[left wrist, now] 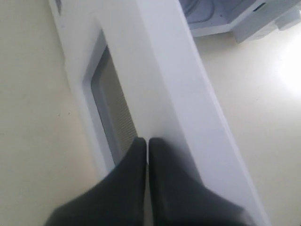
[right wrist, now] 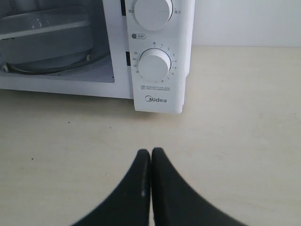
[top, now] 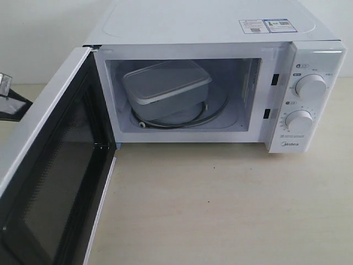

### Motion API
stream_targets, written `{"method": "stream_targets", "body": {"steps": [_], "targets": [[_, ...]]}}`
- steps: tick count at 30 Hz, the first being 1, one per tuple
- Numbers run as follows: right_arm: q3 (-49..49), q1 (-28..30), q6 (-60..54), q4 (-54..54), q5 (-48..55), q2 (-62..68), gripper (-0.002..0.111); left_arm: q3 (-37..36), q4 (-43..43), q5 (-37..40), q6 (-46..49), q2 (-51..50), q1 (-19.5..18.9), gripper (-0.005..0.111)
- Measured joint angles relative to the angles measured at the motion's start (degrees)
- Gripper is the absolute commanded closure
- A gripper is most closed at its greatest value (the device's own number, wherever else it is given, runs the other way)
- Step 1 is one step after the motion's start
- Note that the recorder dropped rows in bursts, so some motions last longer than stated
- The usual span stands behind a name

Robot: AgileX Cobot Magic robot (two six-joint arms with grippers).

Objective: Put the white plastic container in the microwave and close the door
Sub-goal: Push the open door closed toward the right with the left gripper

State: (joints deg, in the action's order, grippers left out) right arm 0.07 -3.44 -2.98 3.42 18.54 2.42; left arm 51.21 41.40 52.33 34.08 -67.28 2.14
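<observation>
The white plastic container [top: 165,88] lies tilted on the glass turntable [top: 212,110] inside the microwave [top: 220,27]; it also shows in the right wrist view [right wrist: 44,40]. The door [top: 55,165] stands wide open to the left. My left gripper [left wrist: 147,141] is shut with nothing in it, its tips at the door's outer face [left wrist: 155,84], by the upper edge of the mesh window [left wrist: 115,117]. My right gripper [right wrist: 151,151] is shut and empty above the table, in front of the control panel [right wrist: 157,101].
Two round knobs [top: 310,85] [top: 299,120] sit on the microwave's right panel. A piece of my left arm [top: 10,98] shows behind the door at the left edge. The beige table [top: 220,210] stretches in front of the microwave.
</observation>
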Motion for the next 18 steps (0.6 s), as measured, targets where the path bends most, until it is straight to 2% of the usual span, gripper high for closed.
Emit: {"method": "stream_targets", "body": {"steps": [6, 9, 13, 18], "targets": [[0.00, 0.00, 0.00, 0.00, 0.00, 0.00, 0.108, 0.00, 2.58, -3.62, 1.53, 0.00, 8.61, 0.102], [0.00, 0.00, 0.00, 0.00, 0.00, 0.00, 0.108, 0.00, 3.22, -8.61, 1.54, -0.51, 13.80, 0.102], [0.00, 0.00, 0.00, 0.00, 0.00, 0.00, 0.108, 0.00, 5.18, -11.24, 2.42, -4.80, 17.36, 0.102], [0.00, 0.00, 0.00, 0.00, 0.00, 0.00, 0.108, 0.00, 8.30, -19.22, 8.11, -10.26, 21.40, 0.102]]}}
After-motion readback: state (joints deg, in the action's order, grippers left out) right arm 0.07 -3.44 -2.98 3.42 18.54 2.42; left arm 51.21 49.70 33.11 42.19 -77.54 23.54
